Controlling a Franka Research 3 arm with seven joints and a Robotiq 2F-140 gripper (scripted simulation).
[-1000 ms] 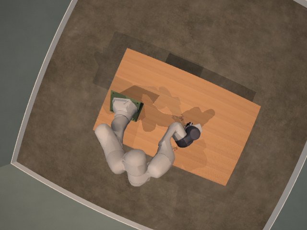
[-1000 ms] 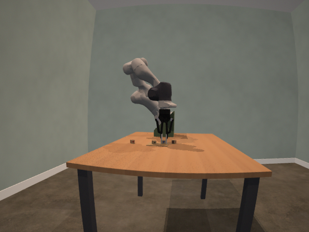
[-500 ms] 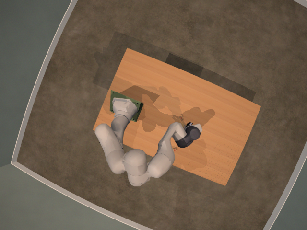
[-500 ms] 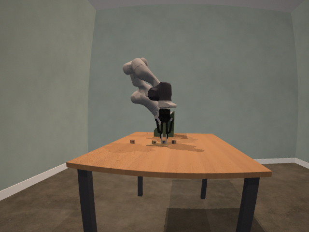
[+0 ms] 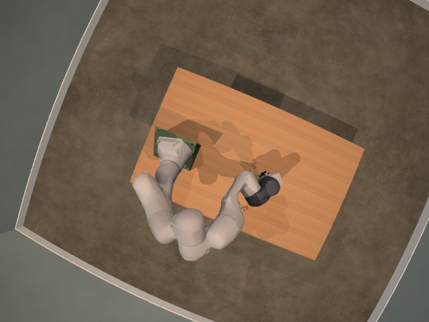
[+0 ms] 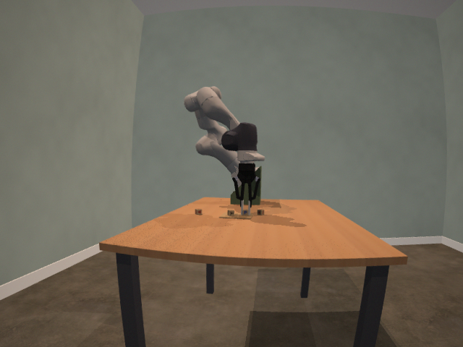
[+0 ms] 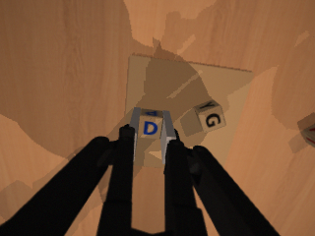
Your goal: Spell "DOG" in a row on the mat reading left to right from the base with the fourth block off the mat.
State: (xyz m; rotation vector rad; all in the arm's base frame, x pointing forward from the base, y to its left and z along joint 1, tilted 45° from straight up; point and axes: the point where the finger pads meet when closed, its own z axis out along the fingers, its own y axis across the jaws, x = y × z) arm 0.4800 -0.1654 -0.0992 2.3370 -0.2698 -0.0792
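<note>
My gripper (image 7: 150,119) is shut on the wooden block with a blue D (image 7: 151,129), with a finger on each side of it. It holds the block at the near edge of the tan mat (image 7: 187,98), down at mat level. The block with a black G (image 7: 212,118) lies flat on the mat just to the right of the D in the wrist view, slightly turned. In the exterior view the gripper (image 6: 244,212) stands straight down on the mat (image 6: 235,217), with the G block (image 6: 230,212) beside it.
A block with a red letter (image 7: 310,130) lies off the mat at the right edge of the wrist view; it also shows in the exterior view (image 6: 198,211). Another block (image 6: 260,212) lies on the other side of the gripper. The robot's green base (image 5: 176,148) stands at the table's end.
</note>
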